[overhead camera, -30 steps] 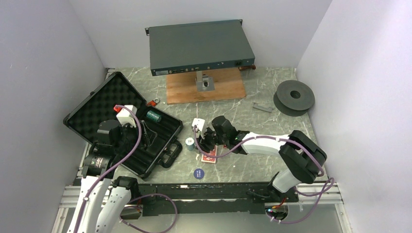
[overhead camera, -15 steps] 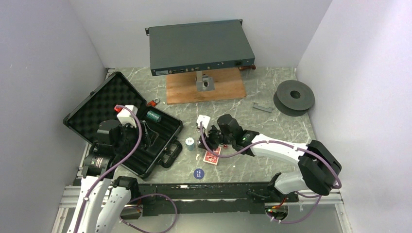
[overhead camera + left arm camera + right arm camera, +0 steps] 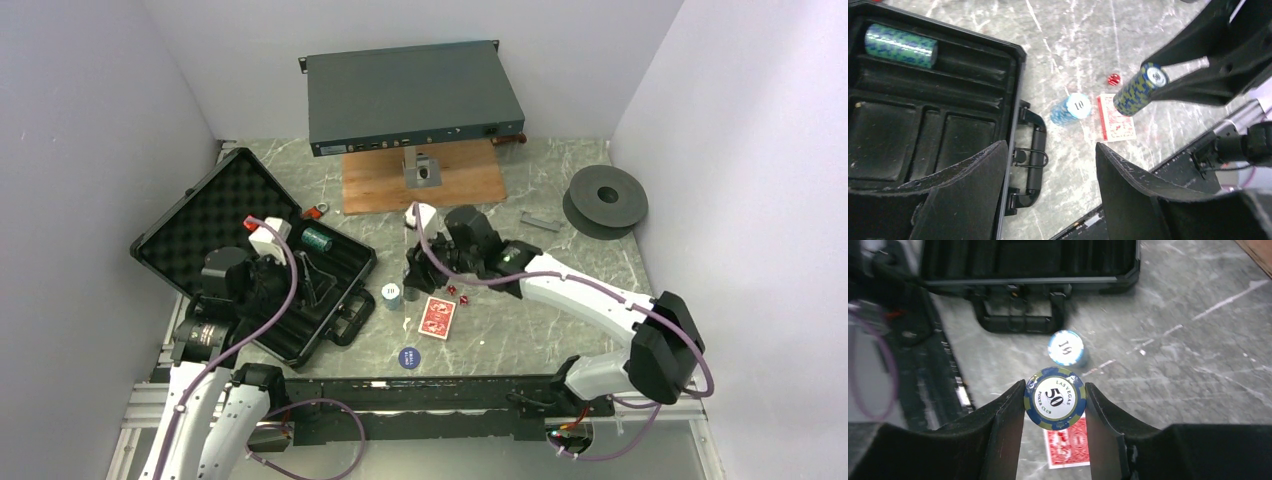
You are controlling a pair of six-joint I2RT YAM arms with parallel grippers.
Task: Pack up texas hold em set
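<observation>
Right claw (image 3: pixel 1054 407) risen, clamping chip stack (image 3: pixel 1054 397) (sideways)

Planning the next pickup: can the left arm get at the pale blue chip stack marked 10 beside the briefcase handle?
Probably yes: the left gripper is open and empty over the black hard briefcase, and the pale blue chip stack stands uncovered past its handle.

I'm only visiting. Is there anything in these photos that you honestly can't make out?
- Number of chips in the chip stack: the right wrist view shows only its "50" face, and the chip edges run together in the left wrist view.
- Numbers on the dice: too small in the top view.
- Lettering on the blue disc: too small in the top view.
- Near end of the briefcase: in the left wrist view, hidden behind the left gripper.
</observation>
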